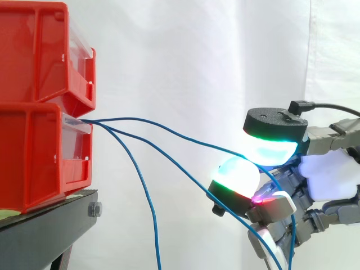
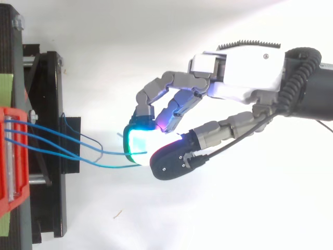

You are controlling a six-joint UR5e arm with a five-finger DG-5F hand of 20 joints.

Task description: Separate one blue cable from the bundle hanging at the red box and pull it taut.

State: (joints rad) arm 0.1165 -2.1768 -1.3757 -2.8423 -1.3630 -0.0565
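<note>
Pinching one blue cable between glowing fingertips, hand well apart from red bin.

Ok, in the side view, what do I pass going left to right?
Stacked red plastic bins → thin blue cables fanning out from the bins → the hand, its glowing pads pinching one cable.

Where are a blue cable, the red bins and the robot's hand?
cable [image 1: 169, 126]: side view, middle of the top strand.
bins [image 1: 34, 152]: side view, lower bin's side wall.
hand [image 2: 250, 73]: top view, its white palm housing.
</note>
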